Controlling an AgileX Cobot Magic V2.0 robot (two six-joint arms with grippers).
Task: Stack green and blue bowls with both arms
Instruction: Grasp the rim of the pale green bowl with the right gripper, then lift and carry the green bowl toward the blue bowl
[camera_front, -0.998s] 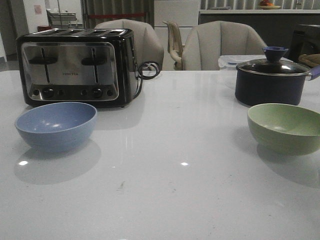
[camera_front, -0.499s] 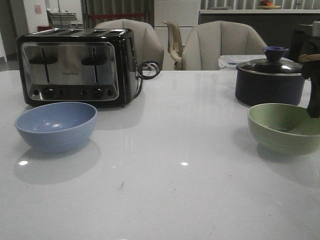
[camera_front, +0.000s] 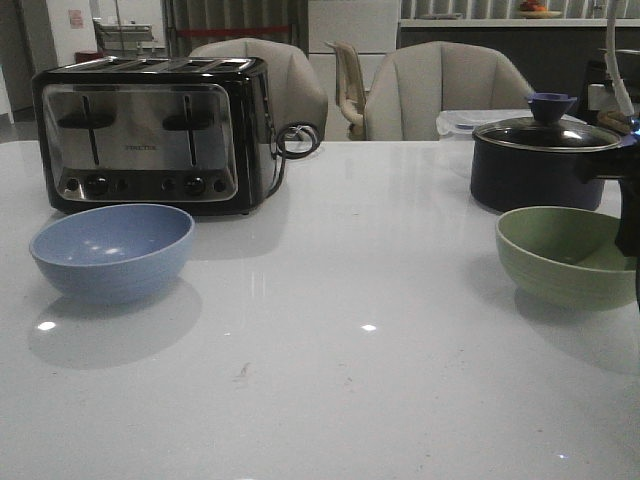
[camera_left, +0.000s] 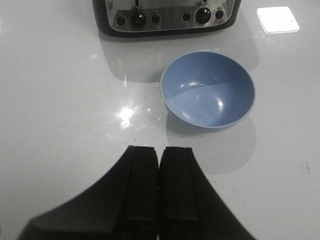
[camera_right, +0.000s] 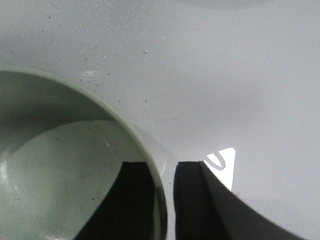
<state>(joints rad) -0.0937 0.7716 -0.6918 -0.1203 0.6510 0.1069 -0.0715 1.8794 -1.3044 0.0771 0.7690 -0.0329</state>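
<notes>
The dusty blue bowl (camera_front: 112, 250) sits on the white table at the left, in front of the toaster; it also shows in the left wrist view (camera_left: 207, 90). My left gripper (camera_left: 159, 150) is shut and empty, hovering over the table on the near side of the blue bowl, apart from it. It is outside the front view. The pale green bowl (camera_front: 565, 255) sits at the right. My right gripper (camera_right: 162, 167) straddles the green bowl's (camera_right: 60, 175) rim, one finger inside and one outside, with a small gap still showing. The right arm (camera_front: 628, 200) shows at the front view's right edge.
A black and steel toaster (camera_front: 150, 130) stands at the back left, its cord coiled beside it. A dark navy lidded pot (camera_front: 540, 160) stands just behind the green bowl. Padded chairs (camera_front: 440, 90) line the table's far edge.
My right arm has come into the front view from the right and lowered onto the green bowl's right rim. Both bowls have stayed put.
</notes>
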